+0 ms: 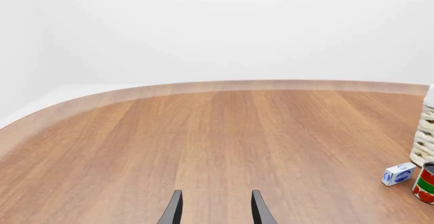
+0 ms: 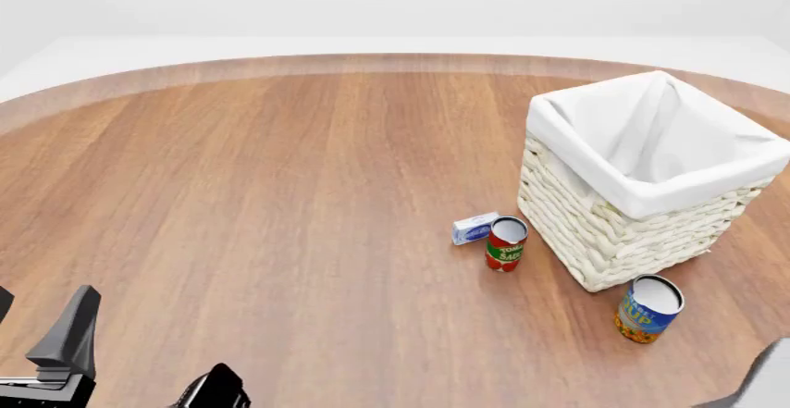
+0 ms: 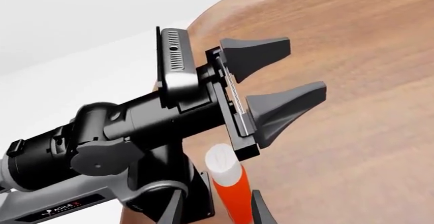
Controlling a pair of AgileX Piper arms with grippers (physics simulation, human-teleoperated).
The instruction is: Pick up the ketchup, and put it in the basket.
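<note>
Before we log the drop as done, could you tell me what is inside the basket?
Only the white cloth liner shows inside the basket; its floor is hidden by the near wall. The ketchup sits between the right gripper's fingers.

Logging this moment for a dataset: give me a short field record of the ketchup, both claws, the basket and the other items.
ketchup: on the table, at the right claw
right claw: open, at the ketchup
left claw: open, empty
basket: upright, ketchup not inside
other items: red-and-green can and blue-white box beside the basket, blue-and-yellow can near its corner
</note>
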